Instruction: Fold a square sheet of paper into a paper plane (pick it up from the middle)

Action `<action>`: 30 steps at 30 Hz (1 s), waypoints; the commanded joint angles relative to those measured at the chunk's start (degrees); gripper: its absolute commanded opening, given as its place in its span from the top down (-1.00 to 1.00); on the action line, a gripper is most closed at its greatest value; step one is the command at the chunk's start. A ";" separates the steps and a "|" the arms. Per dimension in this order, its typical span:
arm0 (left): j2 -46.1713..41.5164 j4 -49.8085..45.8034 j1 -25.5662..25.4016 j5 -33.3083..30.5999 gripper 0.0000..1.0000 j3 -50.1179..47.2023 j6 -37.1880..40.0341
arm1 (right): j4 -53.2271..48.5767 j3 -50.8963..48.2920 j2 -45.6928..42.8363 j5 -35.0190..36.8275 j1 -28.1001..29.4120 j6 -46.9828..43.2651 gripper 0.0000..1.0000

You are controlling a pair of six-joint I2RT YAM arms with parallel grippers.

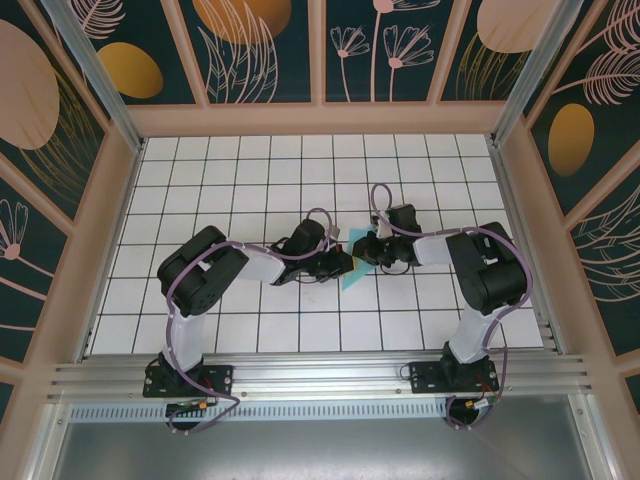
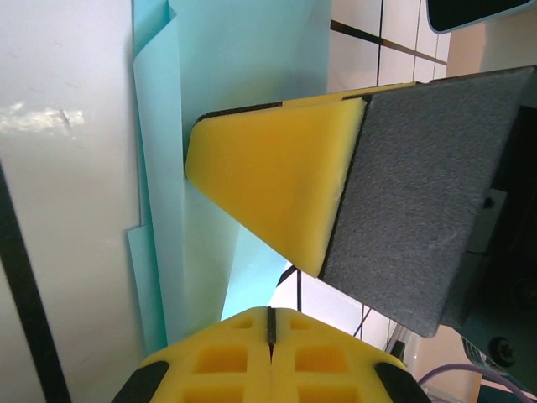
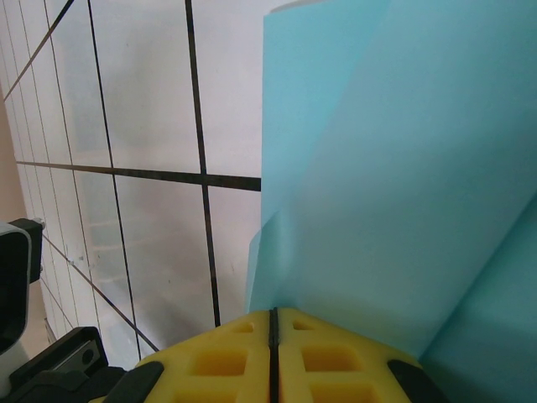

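Fingers of right gripper (image 3: 273, 319) pressed together, nothing clearly caught between them. Tips bear on partly folded sheet of paper (image 3: 403, 168), likely pinning folded layer so crease sets. Left gripper (image 2: 270, 319) likewise fully closed, tips at paper edge just opposite right gripper, probably steadying sheet against sliding; cannot tell whether any paper is pinched. Paper lies flat mid-table (image 1: 250, 160) between both grippers, layers overlapping. Judged early in folding: no dart shape yet.
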 commanded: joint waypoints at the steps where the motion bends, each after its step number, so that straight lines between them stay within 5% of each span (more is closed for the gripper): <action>1: 0.81 -3.54 -0.14 0.57 1.00 -0.36 1.88 | -6.40 -1.77 4.37 6.02 0.19 -1.36 0.76; 11: 1.30 -11.09 -1.51 3.23 1.00 -1.80 5.41 | -6.34 -1.94 5.29 6.32 0.23 -1.17 0.76; 30: -0.60 -10.40 -4.15 6.90 1.00 -3.60 5.91 | -6.20 -2.05 5.88 6.90 0.35 -0.89 0.76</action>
